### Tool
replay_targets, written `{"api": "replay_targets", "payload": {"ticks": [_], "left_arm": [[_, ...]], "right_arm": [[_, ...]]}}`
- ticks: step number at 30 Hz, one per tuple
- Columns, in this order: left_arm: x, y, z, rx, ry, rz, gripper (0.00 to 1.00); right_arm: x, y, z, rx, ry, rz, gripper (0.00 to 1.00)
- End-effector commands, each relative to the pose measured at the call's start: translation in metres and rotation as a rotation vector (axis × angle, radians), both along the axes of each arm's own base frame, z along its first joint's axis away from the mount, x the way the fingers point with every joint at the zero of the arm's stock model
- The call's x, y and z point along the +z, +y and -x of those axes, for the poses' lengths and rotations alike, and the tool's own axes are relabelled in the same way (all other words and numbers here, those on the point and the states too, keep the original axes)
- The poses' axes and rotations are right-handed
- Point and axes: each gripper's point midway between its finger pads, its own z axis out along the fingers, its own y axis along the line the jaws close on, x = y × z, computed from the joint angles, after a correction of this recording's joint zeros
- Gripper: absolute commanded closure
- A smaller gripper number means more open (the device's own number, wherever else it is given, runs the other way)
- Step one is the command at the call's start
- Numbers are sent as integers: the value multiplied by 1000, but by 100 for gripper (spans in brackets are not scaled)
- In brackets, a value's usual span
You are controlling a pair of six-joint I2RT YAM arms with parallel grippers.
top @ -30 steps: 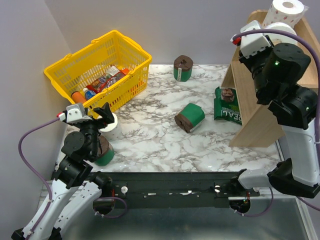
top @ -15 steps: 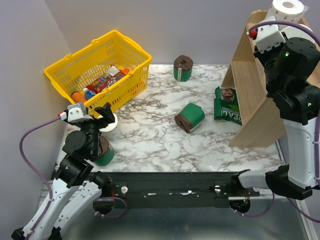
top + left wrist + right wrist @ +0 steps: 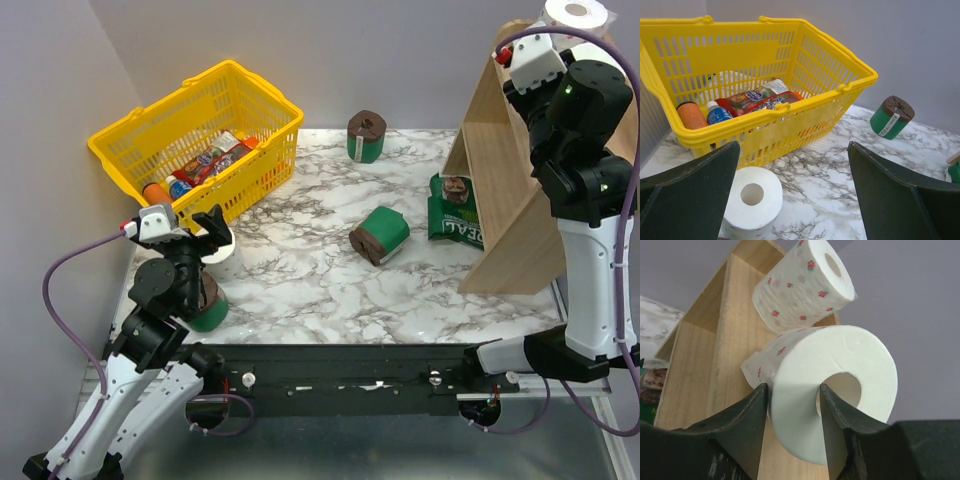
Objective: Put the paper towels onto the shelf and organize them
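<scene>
My right gripper (image 3: 792,387) is opening on a white paper towel roll (image 3: 835,390), one finger inside the core and one outside, letting it go at the top of the wooden shelf (image 3: 735,345). A second white roll with red dots (image 3: 802,282) lies on the shelf top just beyond it and also shows in the top view (image 3: 575,14). My left gripper (image 3: 792,145) is open and empty above a third white roll (image 3: 752,197) standing on end on the table by the basket. Green rolls lie at the back (image 3: 366,135), in the middle (image 3: 380,233) and under my left arm (image 3: 207,305).
A yellow basket (image 3: 130,130) with bottles and packets stands at the back left, close to my left gripper. A green packet (image 3: 452,222) with a brown picture on it sits at the foot of the shelf (image 3: 500,200) on the right.
My right arm has shifted a little to the right at the top of the shelf, and its gripper is opening on the white roll. The left arm has barely moved.
</scene>
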Motion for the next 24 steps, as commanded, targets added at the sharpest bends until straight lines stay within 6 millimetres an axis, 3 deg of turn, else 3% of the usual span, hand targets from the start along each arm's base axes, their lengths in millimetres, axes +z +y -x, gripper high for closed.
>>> {"api": "replay_targets", "payload": {"ticks": [1,8,15,18,24], "left_arm": [[-2,3,-2,23,-2,11,1],[-2,3,-2,27,-2,12,1],[-2,4,-2,29,-3,10,1],[0,3,-2,24,-8,12,1],[1,4,0,26,-11,16,1]], "right_arm": [[27,-9,-11,-13,-116,8,44],[34,-22,-28,-56,-161,2,39],[56,-18,-15,-31,-266,-121,30],[51,-21,-9,-51,-262,-156,27],[17,-20,-10,-81,-187,-255,27]]}}
